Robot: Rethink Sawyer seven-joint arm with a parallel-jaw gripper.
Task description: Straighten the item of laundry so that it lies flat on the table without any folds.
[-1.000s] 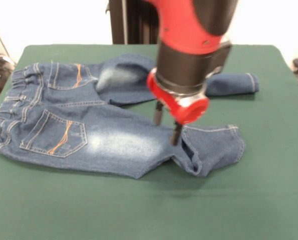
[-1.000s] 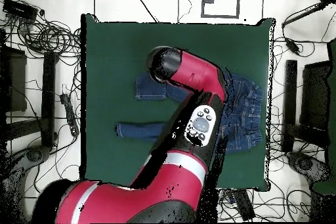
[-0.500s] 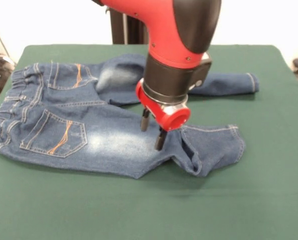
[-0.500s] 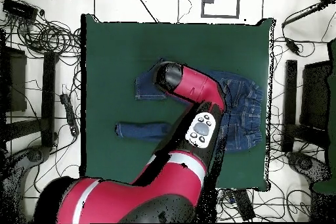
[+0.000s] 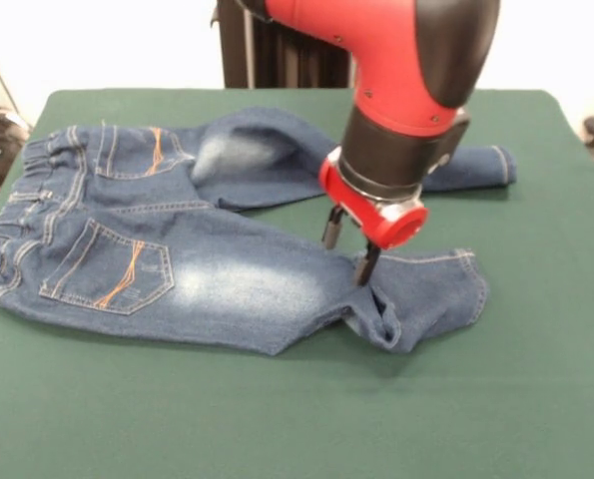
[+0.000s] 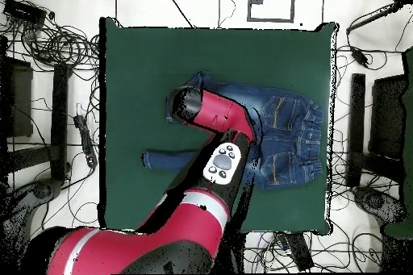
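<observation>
The item of laundry (image 5: pixel 177 269), a small pair of blue jeans with orange stitching, lies on the green table (image 5: pixel 277 419), waistband at the left and both legs pointing right. The near leg is folded over on itself just before its cuff (image 5: pixel 381 324). The far leg (image 5: pixel 466 165) stretches toward the right edge. My gripper (image 5: pixel 348 249) hangs open over the near leg beside that fold, its lower fingertip (image 5: pixel 364 275) at the cloth and nothing held between the fingers. In the overhead view the arm (image 6: pixel 211 118) hides the gripper and much of the jeans (image 6: pixel 286 131).
Cables and dark equipment (image 6: pixel 56 46) surround the table (image 6: pixel 137 54) on the floor. A black post (image 5: pixel 267 45) stands behind the table's far edge. Bare green cloth stretches in front of and to the right of the jeans.
The gripper swung left over the near leg, then back right toward the cuff fold, staying open. The jeans look unchanged.
</observation>
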